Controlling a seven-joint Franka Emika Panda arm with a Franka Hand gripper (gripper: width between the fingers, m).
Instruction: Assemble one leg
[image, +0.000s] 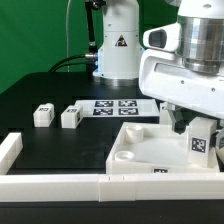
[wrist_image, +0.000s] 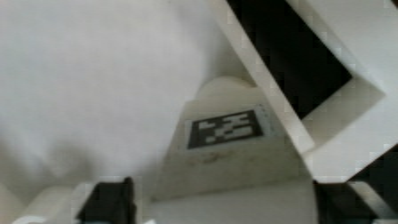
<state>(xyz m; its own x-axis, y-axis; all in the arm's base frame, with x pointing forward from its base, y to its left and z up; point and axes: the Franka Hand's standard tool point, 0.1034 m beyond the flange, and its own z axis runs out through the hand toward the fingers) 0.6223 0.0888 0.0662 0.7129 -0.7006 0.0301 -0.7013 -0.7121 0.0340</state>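
My gripper (image: 191, 126) is opening around one leg (image: 201, 141), a small white block with a black-and-white tag. The leg is upright at the right-hand part of the large white square panel (image: 145, 150). I cannot tell if the leg touches the panel. In the wrist view the leg (wrist_image: 226, 140) fills the space between the two dark fingers (wrist_image: 111, 203) of the gripper (wrist_image: 224, 206), its tag facing the camera, with the white panel (wrist_image: 89, 80) below it. Two more legs (image: 43, 115) (image: 70, 116) stand side by side on the black table at the exterior view's left.
The marker board (image: 115, 107) lies flat behind the panel. A long white bar (image: 60, 184) runs along the front edge, and another (image: 10, 150) stands at the exterior view's left. The robot base (image: 117, 45) is at the back.
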